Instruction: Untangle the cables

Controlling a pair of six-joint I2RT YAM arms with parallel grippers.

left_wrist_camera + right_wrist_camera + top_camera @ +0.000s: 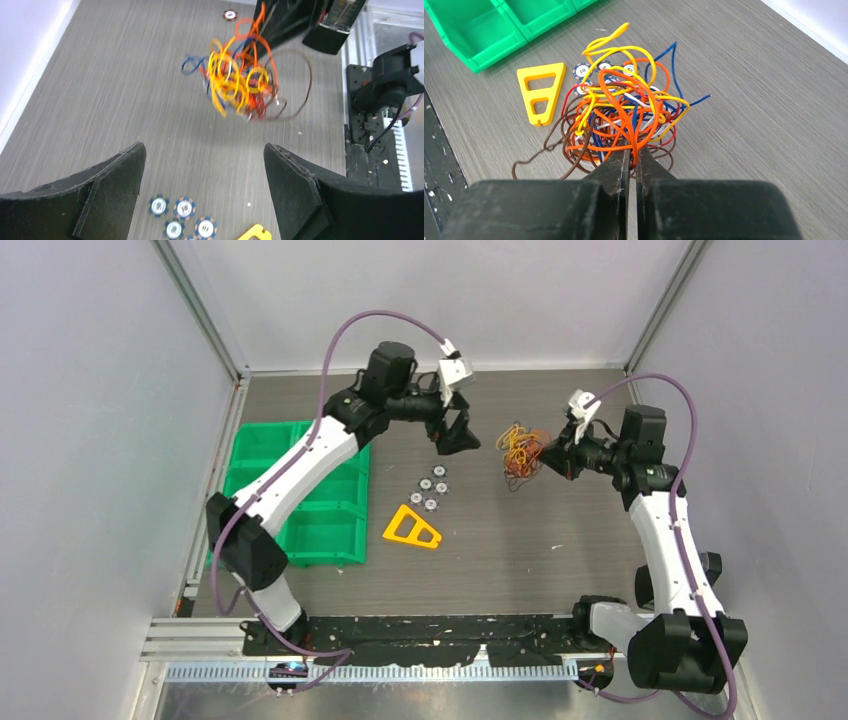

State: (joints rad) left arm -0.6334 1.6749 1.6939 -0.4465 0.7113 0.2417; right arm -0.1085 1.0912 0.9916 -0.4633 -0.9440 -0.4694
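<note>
Evidently right gripper (631,160), clamped on the tangled bunch of thin multicoloured cables (624,107), anchors it so left gripper (204,150), fingers wide apart, can pick strands.

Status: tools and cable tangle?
Left tool open, empty. Right tool shut on cables, one tangled bunch. Chips and yellow triangle lie apart from it.

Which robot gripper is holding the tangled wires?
The right gripper: it is pinched shut on the cables. The left gripper is wide open, apart from them, holding nothing.
</note>
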